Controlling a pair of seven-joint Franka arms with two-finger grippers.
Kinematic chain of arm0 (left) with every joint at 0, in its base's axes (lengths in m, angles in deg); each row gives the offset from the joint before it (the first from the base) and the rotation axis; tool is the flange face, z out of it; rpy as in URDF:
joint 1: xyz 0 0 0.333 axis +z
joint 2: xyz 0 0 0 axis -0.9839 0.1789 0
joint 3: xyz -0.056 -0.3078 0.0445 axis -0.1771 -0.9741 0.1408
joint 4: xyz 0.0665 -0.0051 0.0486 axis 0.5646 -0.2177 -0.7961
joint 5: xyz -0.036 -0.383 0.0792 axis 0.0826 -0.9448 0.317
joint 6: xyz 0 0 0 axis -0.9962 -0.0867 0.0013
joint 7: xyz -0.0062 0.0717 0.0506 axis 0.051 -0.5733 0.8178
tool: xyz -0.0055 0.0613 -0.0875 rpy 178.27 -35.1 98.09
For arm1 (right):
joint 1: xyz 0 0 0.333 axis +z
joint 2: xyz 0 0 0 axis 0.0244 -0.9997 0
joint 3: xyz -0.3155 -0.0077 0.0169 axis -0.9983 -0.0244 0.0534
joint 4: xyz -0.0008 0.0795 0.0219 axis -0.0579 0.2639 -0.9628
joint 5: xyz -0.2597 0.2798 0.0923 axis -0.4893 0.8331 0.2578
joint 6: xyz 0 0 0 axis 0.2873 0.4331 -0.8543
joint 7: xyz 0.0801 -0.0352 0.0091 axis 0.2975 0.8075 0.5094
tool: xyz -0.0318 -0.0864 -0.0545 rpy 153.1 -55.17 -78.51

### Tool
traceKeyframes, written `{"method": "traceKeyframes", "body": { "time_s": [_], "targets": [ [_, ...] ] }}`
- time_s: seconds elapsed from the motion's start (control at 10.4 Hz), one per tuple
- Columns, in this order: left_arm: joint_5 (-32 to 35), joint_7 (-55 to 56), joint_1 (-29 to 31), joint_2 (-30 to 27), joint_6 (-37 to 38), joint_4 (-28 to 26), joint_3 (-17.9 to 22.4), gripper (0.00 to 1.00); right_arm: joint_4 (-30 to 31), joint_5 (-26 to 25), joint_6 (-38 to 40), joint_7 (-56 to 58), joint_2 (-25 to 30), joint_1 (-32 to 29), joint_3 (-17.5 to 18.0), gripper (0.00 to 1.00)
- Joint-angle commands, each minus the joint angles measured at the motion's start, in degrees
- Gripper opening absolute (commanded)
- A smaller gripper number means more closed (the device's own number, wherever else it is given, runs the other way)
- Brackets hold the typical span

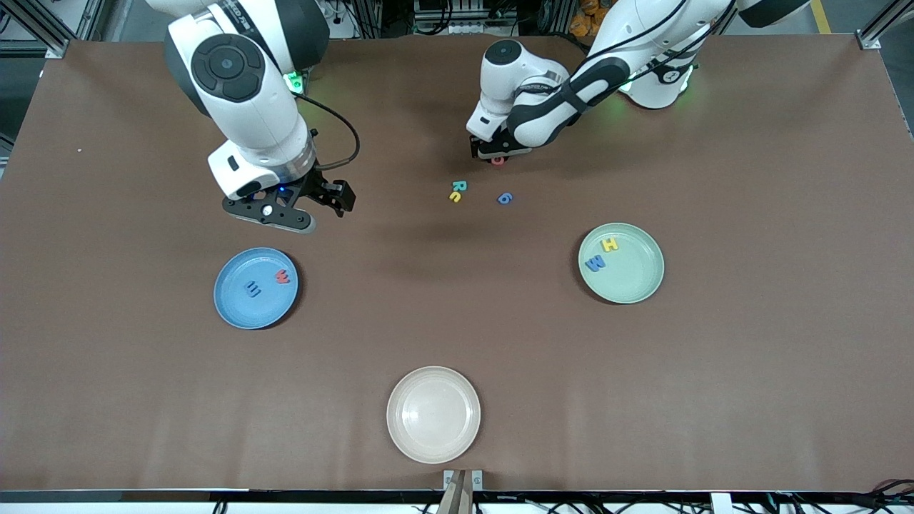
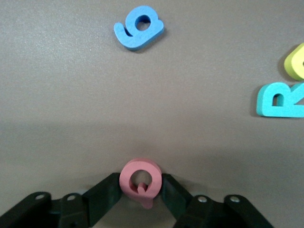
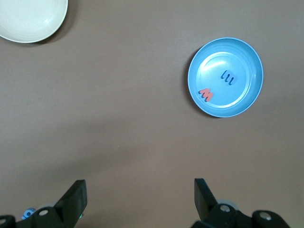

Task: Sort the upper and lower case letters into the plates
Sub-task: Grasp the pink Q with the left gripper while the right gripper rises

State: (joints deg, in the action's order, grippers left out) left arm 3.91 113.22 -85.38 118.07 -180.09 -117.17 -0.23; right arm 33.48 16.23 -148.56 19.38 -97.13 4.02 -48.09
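The left gripper (image 2: 141, 190) pinches the pink Q (image 2: 140, 182) near the blue g (image 2: 139, 27), seemingly by its edges, so it may slip; the right gripper (image 3: 137, 199) waits agape.

Both arms were glossy white with dark grey joint caps, black cables, green base lights and black fingers (image 3: 76, 199).

A small red foam letter (image 2: 141, 182) lies flat on the table. A blue one (image 2: 139, 27), a teal R (image 1: 459, 185) and a yellow c (image 1: 454, 196) lie flat near it. The round blue plate (image 1: 235, 307) holds a red (image 1: 283, 276) and a blue piece (image 1: 253, 288). The pale green plate (image 1: 639, 278) holds a yellow H (image 1: 610, 245) and a blue M (image 1: 595, 263)
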Motion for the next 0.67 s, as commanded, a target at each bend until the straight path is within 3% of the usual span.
{"method": "traceKeyframes", "body": {
  "time_s": [0.0, 0.57],
  "targets": [
    [2.1, 2.3, -0.1, 1.9, -0.3, -0.2, 0.4, 0.35, -1.5, -0.3, 0.1, 1.1, -0.5, -0.2, 0.1, 1.0],
    [2.2, 2.3, 0.2, 1.6, -0.3, 0.4, 0.4, 0.15, -1.1, -1.0, -0.3, 2.8, -2.1, 1.9, 0.2, 1.0]
  ]
}}
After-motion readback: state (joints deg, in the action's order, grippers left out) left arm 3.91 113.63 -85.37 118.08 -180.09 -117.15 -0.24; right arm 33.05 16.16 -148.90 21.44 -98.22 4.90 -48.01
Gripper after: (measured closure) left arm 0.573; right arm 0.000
